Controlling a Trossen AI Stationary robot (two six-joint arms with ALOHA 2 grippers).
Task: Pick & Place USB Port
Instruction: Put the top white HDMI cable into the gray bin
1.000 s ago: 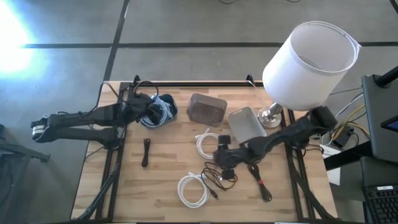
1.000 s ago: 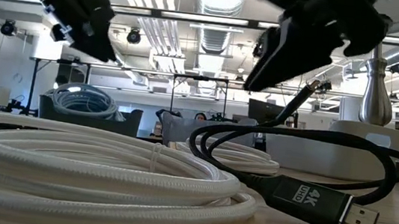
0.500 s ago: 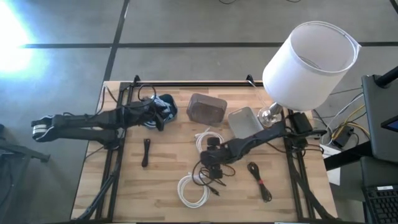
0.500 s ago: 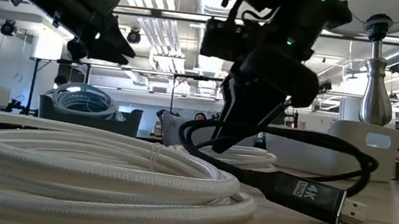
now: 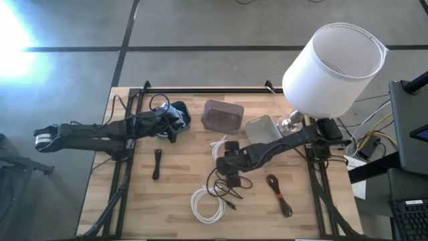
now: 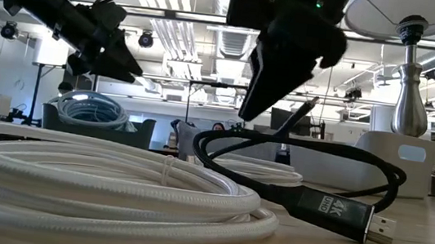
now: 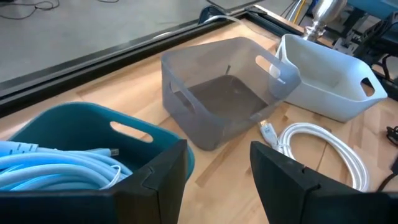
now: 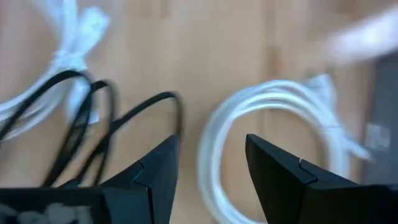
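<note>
My right gripper [image 5: 230,166] [image 8: 211,168] hangs open above the middle of the table, over a loose black cable [image 5: 226,187] [image 8: 74,118] whose "4K" plug [image 6: 339,211] lies flat on the wood. A white cable coil [image 5: 223,151] [image 8: 267,124] lies just beyond the fingers, and a second white coil [image 5: 208,204] lies toward the near edge. My left gripper [image 5: 171,131] [image 7: 217,174] is open above the near rim of the blue bin [image 5: 179,111] [image 7: 93,134], which holds a pale blue cable [image 7: 56,165].
A grey bin [image 5: 223,115] [image 7: 224,93] and a white bin [image 5: 262,128] [image 7: 329,78] stand at the far middle. A lamp [image 5: 333,61] stands at the far right. A short black cable [image 5: 157,164] lies left of centre, another with a red tie [image 5: 278,194] on the right.
My right gripper moved toward the table's left, dipped down to the black cable's loop, then rose again. The black cable shifted, and its plug slid a little along the table. My left gripper moved slightly lower and toward the table's right over the blue bin.
</note>
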